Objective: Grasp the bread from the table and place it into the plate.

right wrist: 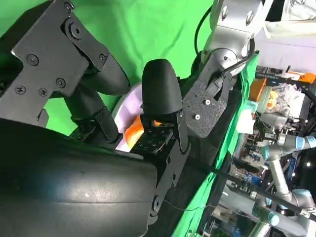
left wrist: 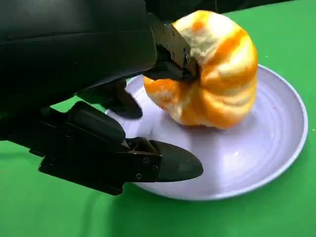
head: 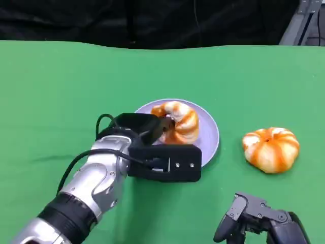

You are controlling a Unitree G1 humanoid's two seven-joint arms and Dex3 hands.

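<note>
The left hand (head: 152,133) is open around the bread (head: 177,121) on the plate (head: 209,133); the right hand (head: 259,223) rests released near a second bun (head: 270,149).

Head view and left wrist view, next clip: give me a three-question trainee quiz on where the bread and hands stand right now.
1. True or false: the bread by the left hand is on the plate.
2. Where does the second bread lie? A) on the plate B) on the green table, on the right hand's side of the plate C) in the right hand
3. Fill in: the right hand holds ____.

Key: 1 true; 2 B; 3 nothing, it hovers at the near edge with fingers apart.
</note>
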